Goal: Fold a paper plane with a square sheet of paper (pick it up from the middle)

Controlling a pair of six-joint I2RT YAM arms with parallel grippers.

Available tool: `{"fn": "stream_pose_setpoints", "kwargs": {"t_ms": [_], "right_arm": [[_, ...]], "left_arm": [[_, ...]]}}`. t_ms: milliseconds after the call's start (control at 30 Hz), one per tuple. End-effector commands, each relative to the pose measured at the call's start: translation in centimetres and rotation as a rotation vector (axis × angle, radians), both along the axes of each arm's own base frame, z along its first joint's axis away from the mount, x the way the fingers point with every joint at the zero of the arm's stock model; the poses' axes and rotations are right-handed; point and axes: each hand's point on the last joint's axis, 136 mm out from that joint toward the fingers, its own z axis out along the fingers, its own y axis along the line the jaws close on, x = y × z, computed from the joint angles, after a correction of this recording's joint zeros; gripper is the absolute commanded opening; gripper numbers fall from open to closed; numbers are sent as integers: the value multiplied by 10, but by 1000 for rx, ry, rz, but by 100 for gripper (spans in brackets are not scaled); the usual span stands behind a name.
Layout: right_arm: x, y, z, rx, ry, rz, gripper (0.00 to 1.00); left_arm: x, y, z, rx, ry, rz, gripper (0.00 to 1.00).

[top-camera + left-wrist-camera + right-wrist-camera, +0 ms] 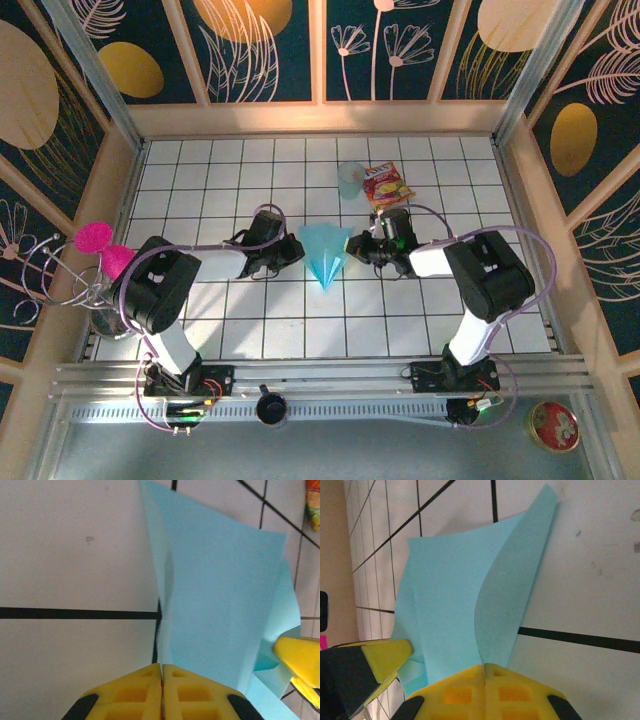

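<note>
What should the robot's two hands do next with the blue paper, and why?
Probably bring both pinched edges up and together over the middle, to fold it in half. The paper is already folded to a point. The left gripper and right gripper are shut and seem to pinch its opposite sides. In the right wrist view one side curls up, not creased flat.

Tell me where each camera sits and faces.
Top external: above, behind the bases, looking down on the white tiled table, left gripper, right gripper and folded light teal paper sheet between them.
Left wrist: on the left arm, facing the paper; shut yellow fingers at bottom.
Right wrist: on the right arm, facing the paper; shut yellow fingers at bottom.
Shared: both wrist views catch the other gripper's finger.
</note>
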Motion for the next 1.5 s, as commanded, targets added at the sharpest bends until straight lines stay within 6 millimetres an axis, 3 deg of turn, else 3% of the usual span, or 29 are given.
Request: {"fn": "stream_pose_setpoints", "kwargs": {"t_ms": [0, 233, 500, 700, 867, 900, 1000, 1100, 1300, 1467], "right_arm": [[1, 4, 6, 26, 0, 15, 12], [-2, 7, 9, 29, -11, 53, 15], [0, 7, 6, 17, -11, 56, 1], [4, -2, 5, -27, -19, 6, 0], [4, -1, 9, -22, -31, 11, 0], [3, 1, 10, -15, -28, 19, 0], [1, 8, 13, 4, -29, 41, 0], [1, 14, 17, 22, -30, 48, 0], [0, 17, 24, 40, -35, 51, 0], [1, 19, 27, 44, -40, 53, 0]], "left_arm": [[-1, -4, -1, 15, 9, -33, 8], [0, -6, 0, 18, 6, -47, 8], [0, -5, -1, 32, 7, -56, 8], [2, 0, -2, 57, 7, -40, 9], [6, 9, 6, 97, -14, 5, 24], [9, 10, 21, 91, -44, 14, 28], [11, 14, 40, 94, -79, 31, 38], [8, 15, 56, 84, -100, 30, 40], [-6, -3, 73, 47, -123, -11, 41], [-16, -21, 58, 78, -90, -58, 43]]}}
